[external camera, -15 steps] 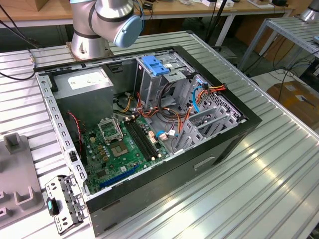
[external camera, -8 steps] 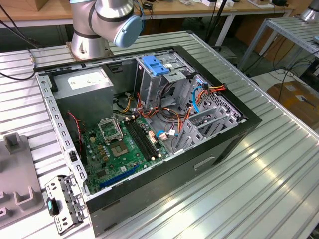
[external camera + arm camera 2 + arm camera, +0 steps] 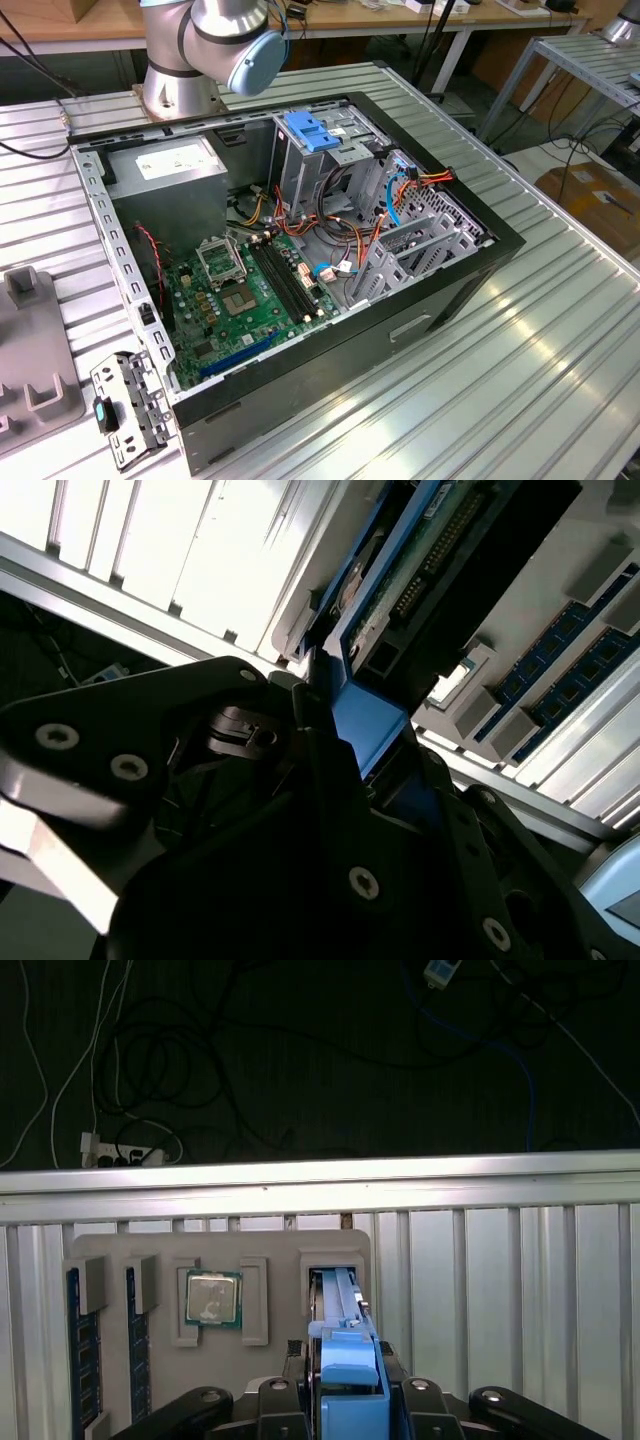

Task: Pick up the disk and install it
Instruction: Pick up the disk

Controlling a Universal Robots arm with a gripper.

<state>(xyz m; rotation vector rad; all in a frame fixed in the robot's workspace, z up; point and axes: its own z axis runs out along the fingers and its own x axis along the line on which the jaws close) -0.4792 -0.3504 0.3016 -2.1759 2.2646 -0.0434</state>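
The gripper [image 3: 348,1362] is clamped on the blue end tab [image 3: 350,1368] of the disk [image 3: 338,1295], with a black finger [image 3: 318,705] pressed against each side of the tab in both wrist views. The disk stands on edge in a slot of a grey holder [image 3: 270,1250]. In the same holder, beside the disk, a processor chip [image 3: 212,1298] lies flat, and further along stand two memory sticks [image 3: 78,1350]. The holder rests on a ribbed metal table [image 3: 500,1260]. In the exterior view, an open computer case [image 3: 440,290] lies on this table, showing its green motherboard [image 3: 250,290] and a tall grey cage [image 3: 320,160], with the robot arm [image 3: 210,40] behind it.
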